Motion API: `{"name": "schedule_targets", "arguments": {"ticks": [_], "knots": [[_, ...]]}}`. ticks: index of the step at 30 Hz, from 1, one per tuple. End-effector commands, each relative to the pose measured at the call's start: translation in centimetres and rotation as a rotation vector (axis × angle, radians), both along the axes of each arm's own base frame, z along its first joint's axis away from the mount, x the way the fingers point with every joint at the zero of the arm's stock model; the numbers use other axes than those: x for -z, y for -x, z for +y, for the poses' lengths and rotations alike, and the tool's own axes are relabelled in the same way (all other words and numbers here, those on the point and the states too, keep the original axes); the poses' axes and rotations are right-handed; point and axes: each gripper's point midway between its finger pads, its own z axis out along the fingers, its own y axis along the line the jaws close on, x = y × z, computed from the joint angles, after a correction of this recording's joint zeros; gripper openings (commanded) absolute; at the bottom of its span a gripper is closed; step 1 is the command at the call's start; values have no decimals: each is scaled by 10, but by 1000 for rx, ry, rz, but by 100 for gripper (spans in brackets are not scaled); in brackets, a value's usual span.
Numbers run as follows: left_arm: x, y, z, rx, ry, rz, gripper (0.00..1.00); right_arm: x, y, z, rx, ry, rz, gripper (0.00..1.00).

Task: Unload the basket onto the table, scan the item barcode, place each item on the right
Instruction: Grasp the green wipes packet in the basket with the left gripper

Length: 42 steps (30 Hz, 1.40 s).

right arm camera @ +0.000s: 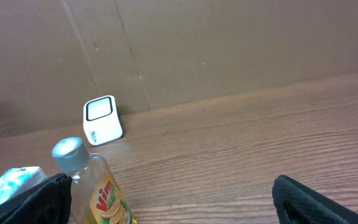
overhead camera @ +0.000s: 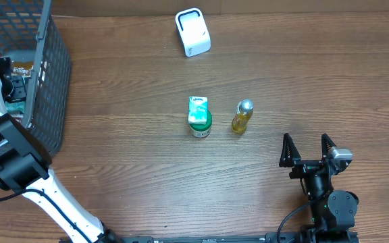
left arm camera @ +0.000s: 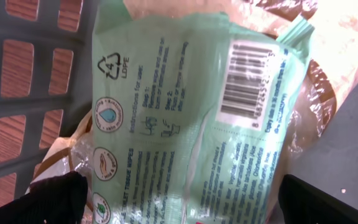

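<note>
Packet of wet wipes [left arm camera: 185, 124], pale green, lying inside the grey basket [overhead camera: 49, 74] at the table's left side, printed back turned up toward the left wrist camera. Barcode [left arm camera: 247, 78] on a white panel near the packet's upper right corner, plainly visible, a little tilted. Recycling mark and round pictograms down the left half. Underneath and around it, clear and brown-edged wrappers [left arm camera: 319, 99] of other goods; slotted basket wall behind.

Left gripper [left arm camera: 182, 208] right above the packet, jaws spread wide. Black fingers [left arm camera: 42, 199] at the two lower corners of the wrist view, the packet's lower part between them. Contact not discernible, nothing clamped.

Farther out on the wooden table [overhead camera: 147, 175], white scanner [overhead camera: 192, 32] near the far edge, well apart from the basket. At mid-table, green-lidded jar [overhead camera: 200, 127] with a small teal pack [overhead camera: 198, 106] on top of its lid. Just beside it to the right, yellow Vim bottle [overhead camera: 242, 116] with a silver cap, upright.

Right gripper [overhead camera: 307, 150] near the front right, apart from the bottle, jaws wide, holding nothing.
</note>
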Motion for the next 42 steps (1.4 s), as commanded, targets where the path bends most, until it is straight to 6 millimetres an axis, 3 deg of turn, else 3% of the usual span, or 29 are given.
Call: {"name": "schedule_targets", "arguments": {"ticks": [1, 15, 23, 28, 29, 36, 39, 42], "knots": [[7, -3, 1, -22, 23, -23, 99, 2, 0, -1, 4, 4, -3, 100], [25, 0, -7, 40, 54, 7, 100, 2, 0, -1, 4, 4, -3, 100], [45, 8, -2, 25, 15, 33, 100, 2, 0, -1, 4, 4, -3, 100], [69, 15, -6, 24, 19, 43, 100, 2, 0, -1, 3, 4, -3, 100], [72, 16, -7, 24, 22, 46, 96, 2, 0, -1, 4, 4, -3, 100], [72, 19, -7, 21, 21, 58, 40, 2, 0, -1, 4, 4, -3, 100], [62, 17, -6, 21, 10, 41, 28, 2, 0, -1, 4, 4, -3, 100], [33, 9, -2, -8, -14, -22, 13, 2, 0, -1, 4, 4, -3, 100]]}}
